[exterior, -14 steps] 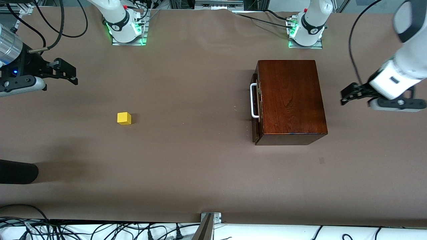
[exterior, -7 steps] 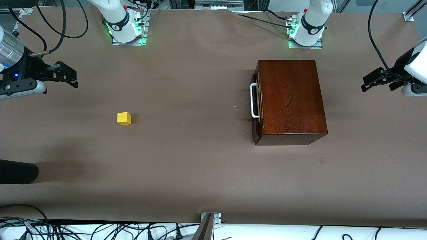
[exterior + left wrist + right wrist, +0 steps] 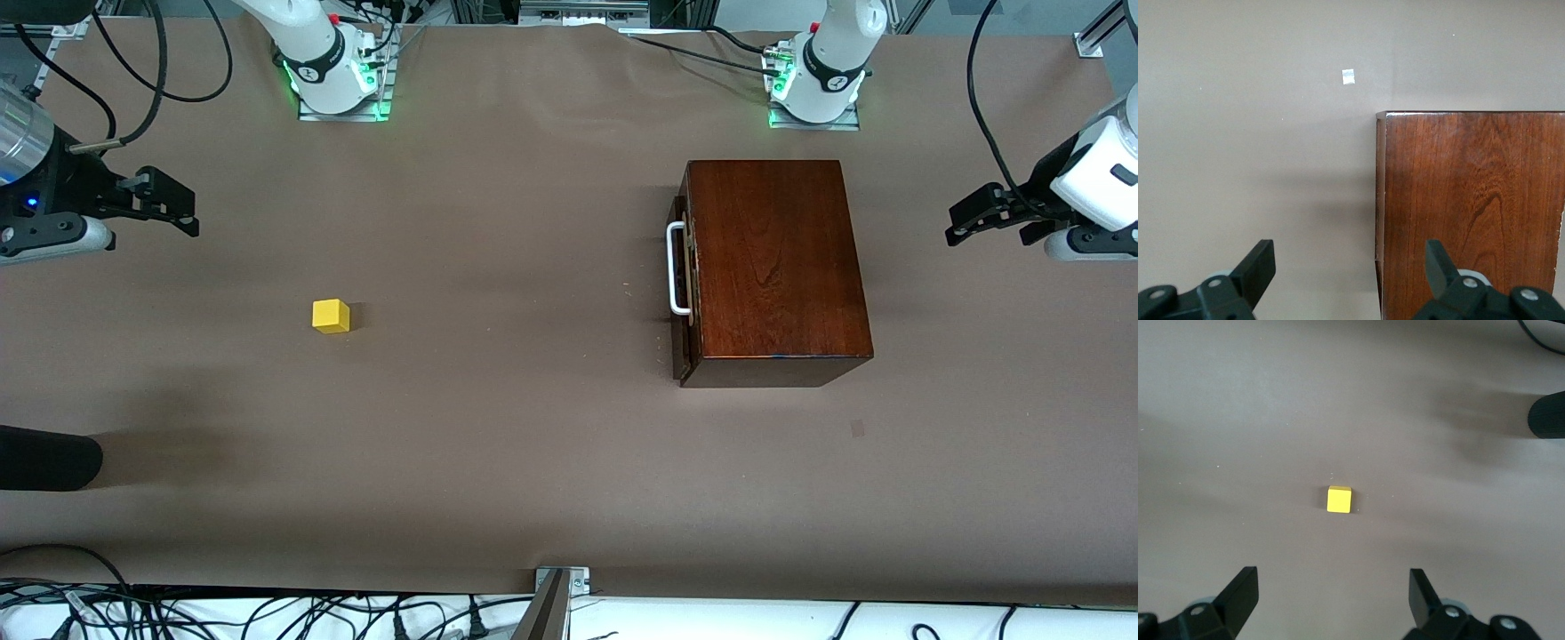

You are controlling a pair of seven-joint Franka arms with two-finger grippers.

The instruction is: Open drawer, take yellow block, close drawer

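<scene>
The dark reddish-brown wooden box (image 3: pixel 778 267) stands toward the left arm's end of the table. Its drawer (image 3: pixel 683 293) looks shut, with the white bar handle (image 3: pixel 677 268) facing the right arm's end. The yellow block (image 3: pixel 331 316) lies on the bare table toward the right arm's end, outside the drawer. My right gripper (image 3: pixel 188 213) hovers open and empty over the table at that end; the block (image 3: pixel 1339 499) shows ahead of its jaws (image 3: pixel 1331 587). My left gripper (image 3: pixel 958 222) hovers open and empty beside the box's back (image 3: pixel 1471 213), with its jaws (image 3: pixel 1346 267) astride the box's edge.
A dark cylindrical object (image 3: pixel 44 458) pokes in at the right arm's end, nearer the front camera than the block. A small patch (image 3: pixel 857 428) marks the table near the box. Cables lie along the table edges.
My left gripper has drawn away from the box toward the left arm's end of the table. My right gripper has shifted slightly. The block and the box have not moved.
</scene>
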